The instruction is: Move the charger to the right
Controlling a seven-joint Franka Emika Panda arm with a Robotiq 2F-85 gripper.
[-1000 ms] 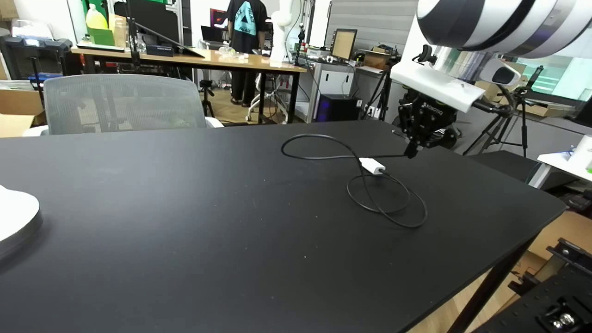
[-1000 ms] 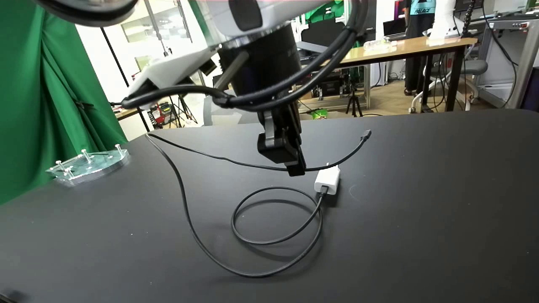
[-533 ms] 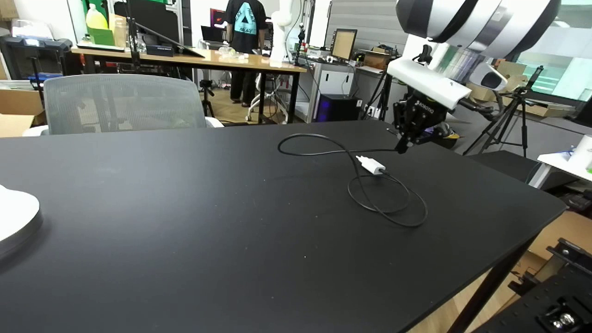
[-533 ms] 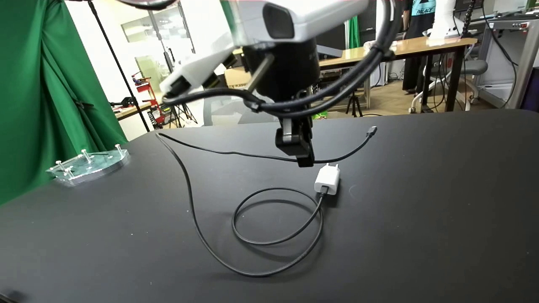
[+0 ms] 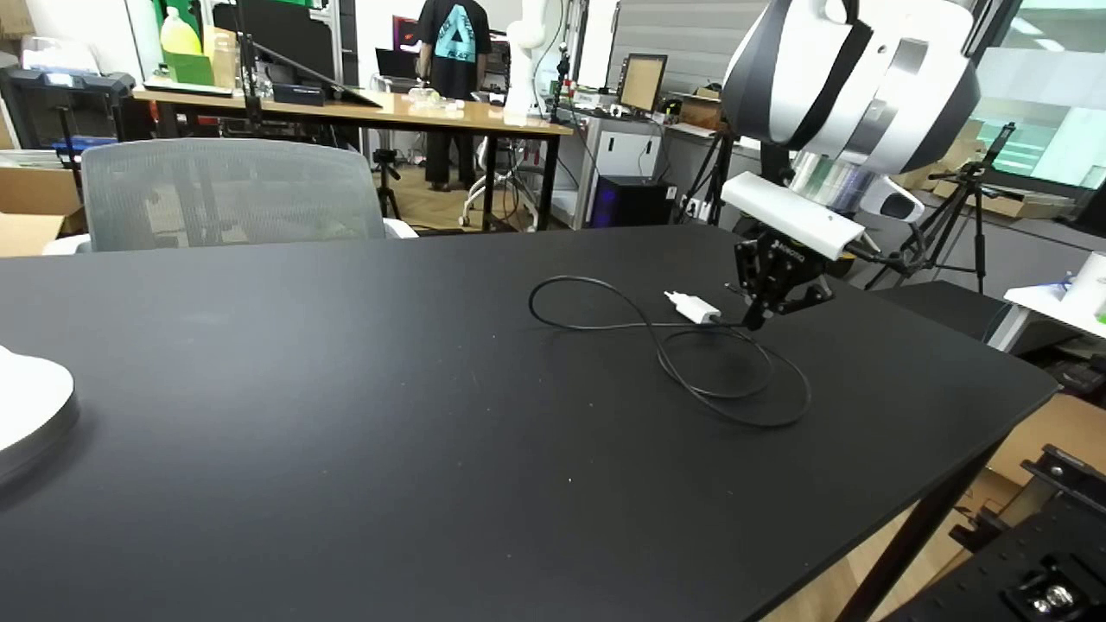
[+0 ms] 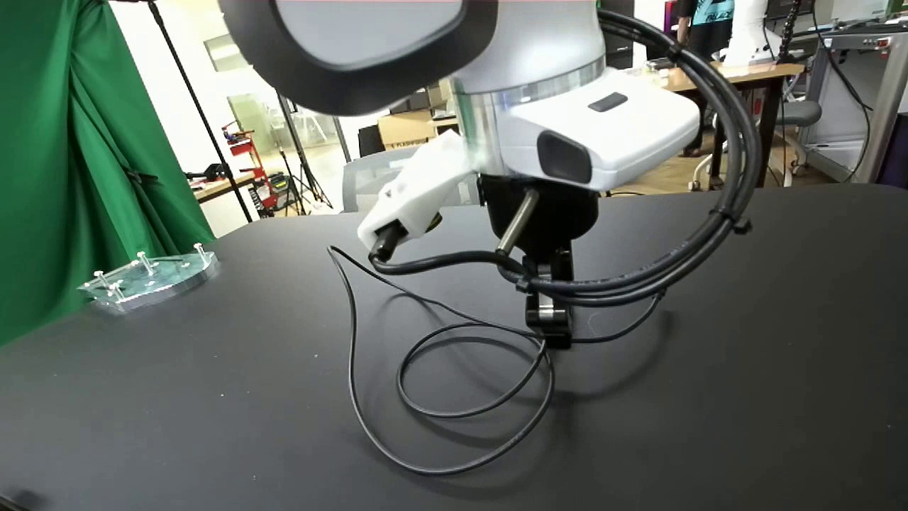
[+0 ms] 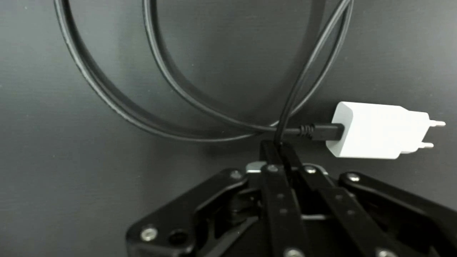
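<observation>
The charger is a thin black cable (image 5: 596, 327) in loose loops with a white plug block (image 5: 694, 307). The cable loops also show in an exterior view (image 6: 352, 355), where the arm hides the plug block. In the wrist view the plug block (image 7: 378, 131) lies on the table, right of the fingertips, prongs pointing right. My gripper (image 7: 278, 144) is shut on the cable (image 7: 296, 85) near its free end and holds that part a little above the table. The gripper shows in both exterior views (image 5: 753, 321) (image 6: 557, 341), and the short free end (image 6: 624, 332) sticks out past the fingers.
The loops lie on a black table (image 5: 346, 432), with its edge (image 5: 950, 466) on one side. A transparent plate with bolts (image 6: 149, 280) sits at a far corner. A white rounded object (image 5: 30, 406) stands at the left. A grey chair (image 5: 233, 199) is behind.
My gripper first rose slightly, then came down, moving rightward and nearer in the view with the bolted plate. The held cable stretch now crosses on the cord side of the plug. The block hardly moved.
</observation>
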